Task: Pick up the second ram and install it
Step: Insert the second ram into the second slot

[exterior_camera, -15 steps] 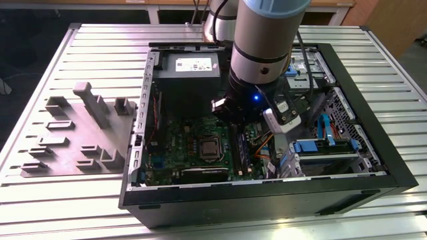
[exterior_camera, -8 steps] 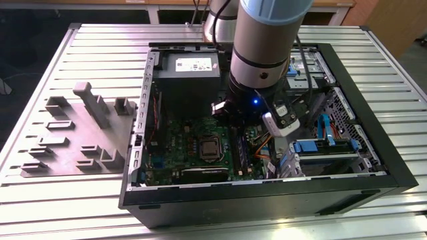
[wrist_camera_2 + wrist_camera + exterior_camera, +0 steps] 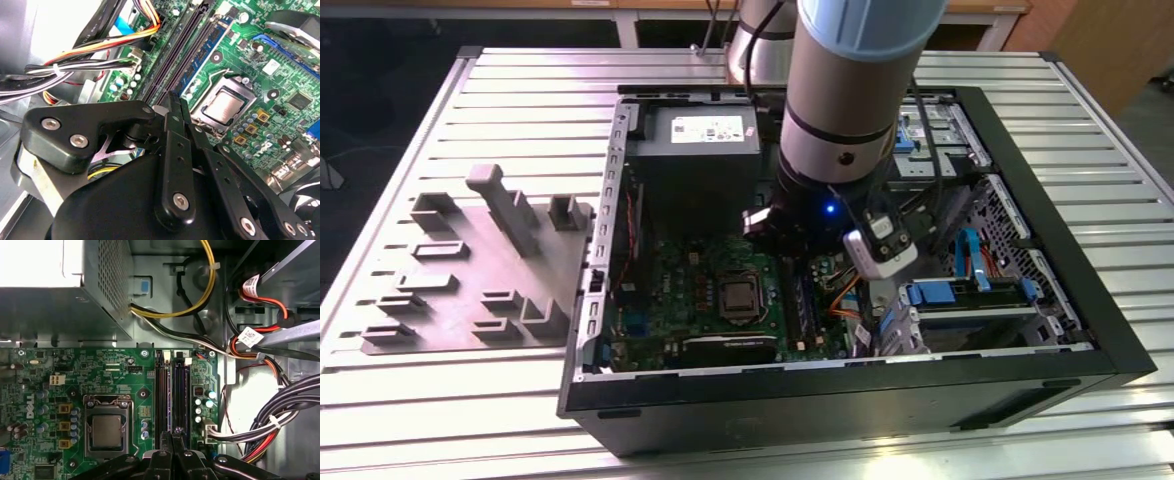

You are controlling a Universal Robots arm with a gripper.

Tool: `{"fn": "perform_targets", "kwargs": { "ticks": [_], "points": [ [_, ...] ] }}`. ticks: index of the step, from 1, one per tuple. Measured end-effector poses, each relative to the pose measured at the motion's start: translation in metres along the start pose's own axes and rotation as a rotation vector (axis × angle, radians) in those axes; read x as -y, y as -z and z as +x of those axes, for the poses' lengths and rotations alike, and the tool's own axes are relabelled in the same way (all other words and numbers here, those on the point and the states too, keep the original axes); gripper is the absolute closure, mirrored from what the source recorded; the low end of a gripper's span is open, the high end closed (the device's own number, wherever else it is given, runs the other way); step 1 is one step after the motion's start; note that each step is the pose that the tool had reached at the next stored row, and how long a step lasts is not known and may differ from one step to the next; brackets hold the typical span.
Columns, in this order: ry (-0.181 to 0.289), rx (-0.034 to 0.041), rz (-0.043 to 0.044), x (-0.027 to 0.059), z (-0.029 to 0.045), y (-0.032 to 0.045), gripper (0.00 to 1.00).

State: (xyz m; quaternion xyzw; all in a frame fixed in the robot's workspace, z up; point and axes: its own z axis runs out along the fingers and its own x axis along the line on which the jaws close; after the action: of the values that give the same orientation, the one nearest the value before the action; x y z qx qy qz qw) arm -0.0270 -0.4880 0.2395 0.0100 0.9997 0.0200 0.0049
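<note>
Black tool [image 3: 175,432], pinched shut and seemingly empty at lower centre: you risk skidding off the sockets [image 3: 161,395] and gouging the motherboard [image 3: 115,382].

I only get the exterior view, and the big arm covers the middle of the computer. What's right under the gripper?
Observer: In the first wrist view the gripper hangs over the long black memory sockets beside the processor.
Operator: Is it open?
Observer: No, its fingers are shut together. I cannot tell whether something thin is pinched between them.
Operator: Is any stick plugged in?
Observer: Yes. In the second wrist view a blue-green memory stick stands in the socket nearest the processor.
</note>
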Motion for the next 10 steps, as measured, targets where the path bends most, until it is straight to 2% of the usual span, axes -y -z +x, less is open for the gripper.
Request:
{"fn": "perform_targets", "kwargs": {
  "ticks": [10],
  "points": [
    [0.0, 0.0001, -0.0003, 0.0003, 0.0004, -0.007, 0.89]
  ]
}}
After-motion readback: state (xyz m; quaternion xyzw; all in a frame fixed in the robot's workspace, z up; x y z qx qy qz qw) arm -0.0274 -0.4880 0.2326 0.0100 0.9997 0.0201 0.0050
